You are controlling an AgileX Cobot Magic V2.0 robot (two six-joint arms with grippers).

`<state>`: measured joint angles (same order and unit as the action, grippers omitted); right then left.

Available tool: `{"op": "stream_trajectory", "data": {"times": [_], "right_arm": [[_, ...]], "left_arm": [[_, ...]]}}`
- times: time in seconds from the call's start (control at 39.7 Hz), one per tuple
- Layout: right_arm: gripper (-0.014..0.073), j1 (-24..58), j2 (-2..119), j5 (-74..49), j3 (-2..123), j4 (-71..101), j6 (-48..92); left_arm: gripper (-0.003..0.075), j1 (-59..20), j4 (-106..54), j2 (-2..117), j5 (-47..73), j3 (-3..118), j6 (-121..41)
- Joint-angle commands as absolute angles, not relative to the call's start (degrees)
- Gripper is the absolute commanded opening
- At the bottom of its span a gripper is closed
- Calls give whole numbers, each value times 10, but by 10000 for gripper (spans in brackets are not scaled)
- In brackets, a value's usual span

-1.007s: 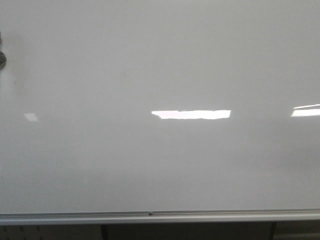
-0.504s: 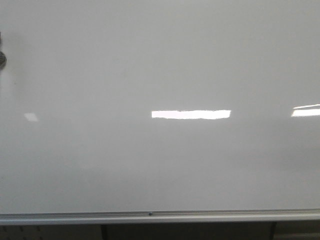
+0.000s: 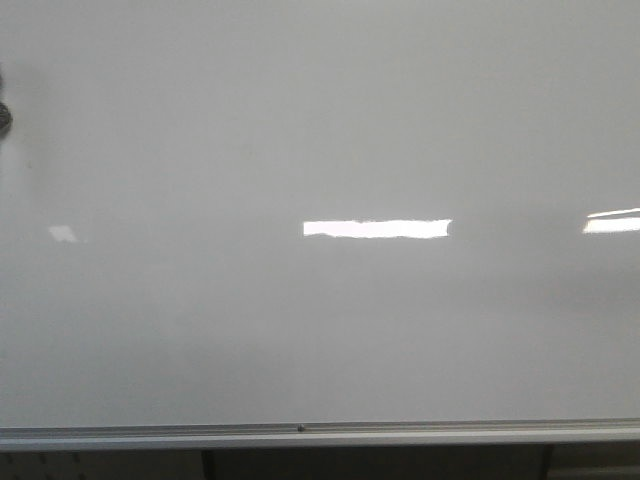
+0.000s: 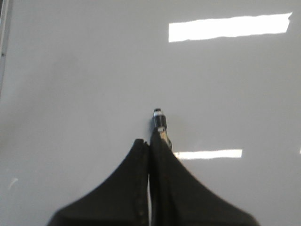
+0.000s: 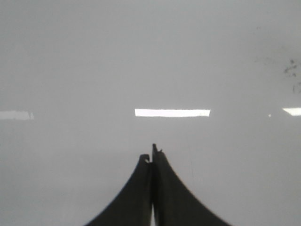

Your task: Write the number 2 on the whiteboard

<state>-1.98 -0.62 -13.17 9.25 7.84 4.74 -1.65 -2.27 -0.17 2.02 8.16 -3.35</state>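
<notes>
The whiteboard (image 3: 320, 120) is glossy white-grey and fills the front view, with its silver rail (image 3: 400, 433) along the lower edge. No number 2 shows on it in any view. Neither gripper shows in the front view. In the left wrist view my left gripper (image 4: 149, 141) is shut on a black marker (image 4: 160, 121), whose tip sticks out past the fingertips toward the board (image 4: 70, 70). In the right wrist view my right gripper (image 5: 152, 154) is shut and empty, facing the board (image 5: 94, 56).
Bright rectangular light reflections (image 3: 376, 229) lie on the board. A dark round object (image 3: 3, 116) sits at the front view's left edge. Faint dark smudges (image 5: 291, 70) show in the right wrist view. A board frame edge (image 4: 3, 28) shows in the left wrist view.
The bright middle reflection on the board has become slightly shorter at its right end. Nothing else has visibly changed.
</notes>
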Motion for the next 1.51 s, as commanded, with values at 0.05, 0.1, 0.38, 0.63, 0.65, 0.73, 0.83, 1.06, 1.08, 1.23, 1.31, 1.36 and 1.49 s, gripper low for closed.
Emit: {"op": "stream_trajectory", "data": {"times": [0.05, 0.1, 0.38, 0.63, 0.65, 0.73, 0.83, 1.06, 1.08, 1.23, 1.31, 1.36, 1.49], "right_arm": [[-69, -23, 18, -155, 200, 85, 45], [-69, -23, 39, -178, 231, 85, 45], [-69, -21, 172, -257, 356, 85, 45], [-69, 12, 270, -267, 381, 75, 46], [-69, 12, 280, -269, 381, 75, 46], [-69, 12, 303, -270, 381, 75, 46], [-69, 12, 329, -276, 381, 75, 46], [-69, 12, 374, -282, 380, 62, 46], [-69, 12, 378, -285, 380, 57, 46], [-41, 12, 403, -302, 380, 23, 46], [55, 12, 414, -305, 380, 19, 46], [144, 12, 420, -305, 380, 19, 46], [409, 12, 425, -302, 380, 19, 46]], "left_arm": [[-20, -16, -28, 5, 52, 190, -28], [-20, -16, -27, 18, 78, 225, -28], [-20, -16, -27, 119, 192, 370, -28], [-20, -16, -26, 215, 262, 421, -28], [-20, -16, -26, 223, 263, 419, -28], [-20, -16, -26, 243, 280, 418, -28], [-20, -16, -26, 267, 315, 418, -28], [-19, -16, -34, 315, 328, 418, -28], [-20, -16, -34, 319, 331, 418, -28], [-17, -16, -34, 345, 341, 418, -28], [13, -16, -34, 360, 341, 418, -28], [60, -16, -34, 368, 341, 418, -28], [250, -16, -34, 389, 337, 418, -28]]}}
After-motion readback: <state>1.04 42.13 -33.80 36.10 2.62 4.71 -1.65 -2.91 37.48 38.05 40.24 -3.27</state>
